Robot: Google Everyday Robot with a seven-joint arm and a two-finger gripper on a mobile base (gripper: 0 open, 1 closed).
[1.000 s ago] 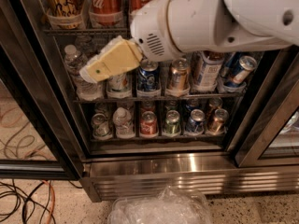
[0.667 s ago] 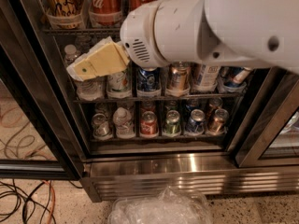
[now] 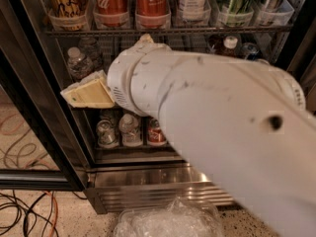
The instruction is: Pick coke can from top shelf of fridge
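Note:
Two red coke cans (image 3: 111, 4) (image 3: 152, 3) stand side by side in clear trays on the top shelf (image 3: 197, 30) of the fridge (image 3: 148, 181), right of a tan can (image 3: 69, 4) with black script. My gripper (image 3: 81, 94), cream-coloured on a thick white arm (image 3: 207, 117), sits in front of the middle rack, below and a little left of the coke cans. It holds nothing that I can see. The arm hides most of the middle and lower racks on the right.
Water bottles (image 3: 79, 60) stand on the middle rack behind the gripper. Small cans and bottles (image 3: 129, 131) line the bottom rack. A crumpled clear plastic bag (image 3: 168, 221) lies on the floor below the fridge. Cables (image 3: 24, 211) run at the lower left. The dark door frame (image 3: 44, 132) stands left.
The gripper and arm have moved left and nearer the camera. The arm now covers much more of the middle and lower racks.

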